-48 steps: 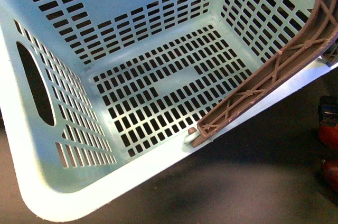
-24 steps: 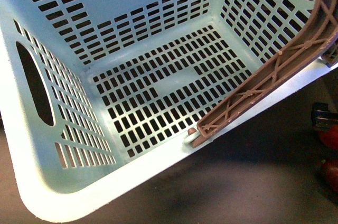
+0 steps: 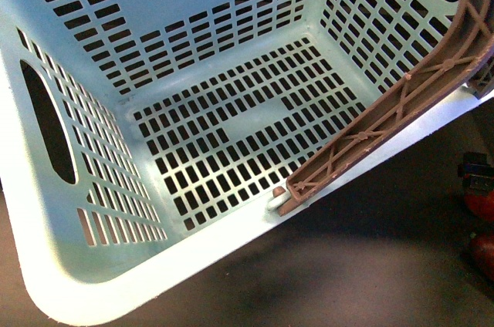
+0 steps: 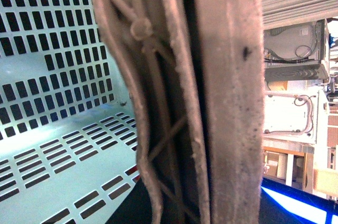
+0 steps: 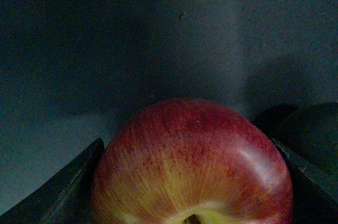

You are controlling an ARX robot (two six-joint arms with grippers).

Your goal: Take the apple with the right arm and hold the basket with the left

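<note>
1. Change observed: in the front view, the right gripper (image 3: pixel 475 166) has moved only a little at the far right edge within the last second. It now sits directly above the apple (image 3: pixel 480 205). The basket (image 3: pixel 154 281) has shifted only slightly and remains tilted, with one brown handle (image 3: pixel 370 130) raised.
2. Meaning for the task: the pick appears to be at the closing stage and the lift has not begun. The apple rests on the dark table (image 3: pixel 347 281), just beside the basket's right side and outside it. A second, darker apple (image 3: pixel 484 254) lies nearer the robot.
3. Right pincer state: the right wrist view shows the two dark fingers (image 5: pixel 63 192) set one on each side of the apple at about its width. Whether they press on the skin cannot be told.
4. Left pincer state: no fingers can be made out in any view. The raised handle and tilted basket suggest it is being held, but this is a judgement only.
5. View comparison:
   - The front view places the apple relative to the basket, but crops it at the frame edge.
   - The right wrist view shows the apple's yellow blush and its seating between the fingers, but not the basket.
   - The left wrist view is filled by the handle lattice at close range, with the basket's slotted wall behind it.
</note>
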